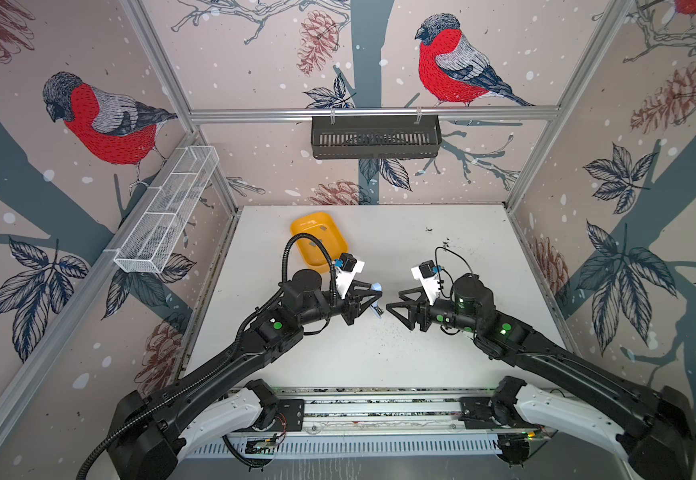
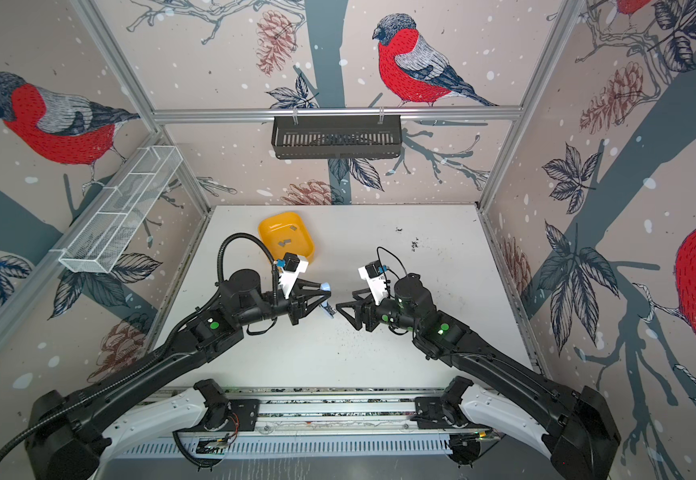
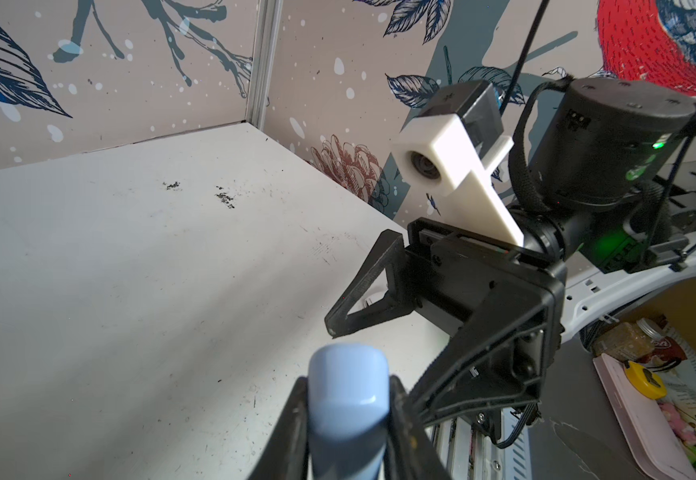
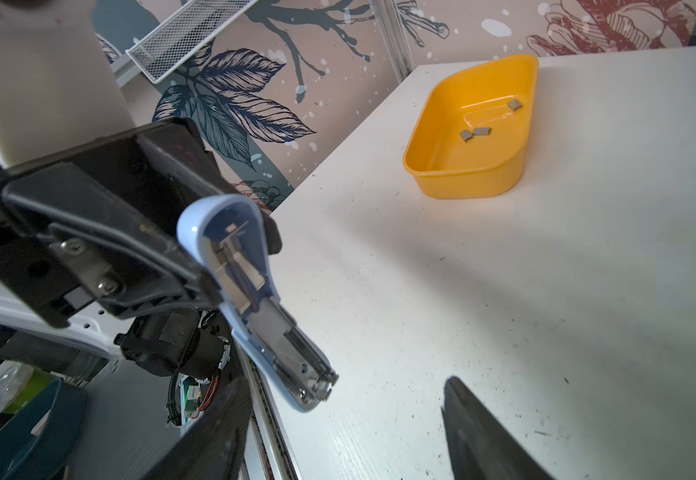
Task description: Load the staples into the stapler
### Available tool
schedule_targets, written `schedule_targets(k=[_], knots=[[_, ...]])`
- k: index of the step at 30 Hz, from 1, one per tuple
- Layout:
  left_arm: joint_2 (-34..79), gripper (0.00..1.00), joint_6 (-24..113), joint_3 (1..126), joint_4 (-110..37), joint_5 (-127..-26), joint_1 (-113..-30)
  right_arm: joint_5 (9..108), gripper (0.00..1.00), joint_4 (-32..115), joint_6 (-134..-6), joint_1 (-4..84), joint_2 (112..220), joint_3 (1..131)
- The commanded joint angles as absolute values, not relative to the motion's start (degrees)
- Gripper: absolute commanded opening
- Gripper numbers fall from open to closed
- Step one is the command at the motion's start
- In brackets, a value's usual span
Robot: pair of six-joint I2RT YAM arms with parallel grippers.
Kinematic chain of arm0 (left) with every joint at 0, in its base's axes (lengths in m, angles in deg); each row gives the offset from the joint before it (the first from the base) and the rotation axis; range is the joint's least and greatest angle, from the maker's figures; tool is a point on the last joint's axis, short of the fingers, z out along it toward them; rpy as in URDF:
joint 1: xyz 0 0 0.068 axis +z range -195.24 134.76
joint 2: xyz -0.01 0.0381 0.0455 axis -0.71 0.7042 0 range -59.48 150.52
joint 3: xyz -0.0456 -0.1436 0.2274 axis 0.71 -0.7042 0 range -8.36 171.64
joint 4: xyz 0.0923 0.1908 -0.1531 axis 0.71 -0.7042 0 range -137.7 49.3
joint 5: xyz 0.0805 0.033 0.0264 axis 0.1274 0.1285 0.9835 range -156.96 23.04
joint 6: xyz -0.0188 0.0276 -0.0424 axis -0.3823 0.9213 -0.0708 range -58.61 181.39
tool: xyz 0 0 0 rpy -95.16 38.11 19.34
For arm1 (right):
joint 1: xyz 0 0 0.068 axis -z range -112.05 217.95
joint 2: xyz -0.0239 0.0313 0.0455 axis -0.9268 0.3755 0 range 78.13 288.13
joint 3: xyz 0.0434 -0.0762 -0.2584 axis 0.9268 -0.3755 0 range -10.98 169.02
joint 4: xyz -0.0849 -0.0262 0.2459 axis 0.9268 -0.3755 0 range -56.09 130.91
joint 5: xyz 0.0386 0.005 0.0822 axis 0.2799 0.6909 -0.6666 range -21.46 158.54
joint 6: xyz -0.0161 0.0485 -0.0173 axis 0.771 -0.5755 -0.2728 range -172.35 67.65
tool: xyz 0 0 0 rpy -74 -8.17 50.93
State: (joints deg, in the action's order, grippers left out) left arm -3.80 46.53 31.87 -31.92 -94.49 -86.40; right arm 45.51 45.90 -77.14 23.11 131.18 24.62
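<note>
Right wrist view: the table (image 4: 545, 291) carries the tray (image 4: 462, 176) near its far left corner. My left pincer (image 1: 370, 298) clamps the stapler (image 4: 254, 286), hinged open toward my right pincer (image 1: 393, 300), which gapes empty to take the stapler from my left.

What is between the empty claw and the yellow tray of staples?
Just bare white table, seen in the right wrist view, from the right gripper to the yellow tray holding the staples.
</note>
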Motion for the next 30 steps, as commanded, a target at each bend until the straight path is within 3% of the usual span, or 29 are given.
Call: schedule_targets(k=[1,30], knots=[[-3.71,0.00,44.99,32.15,-26.40,-100.61,-84.91,38.16,0.75,49.06,-72.44,24.02,130.14,25.04],[-4.79,0.00,39.14,31.70,-23.73,-107.58,-84.43,28.47,0.77,49.72,-73.40,24.97,124.29,23.24]])
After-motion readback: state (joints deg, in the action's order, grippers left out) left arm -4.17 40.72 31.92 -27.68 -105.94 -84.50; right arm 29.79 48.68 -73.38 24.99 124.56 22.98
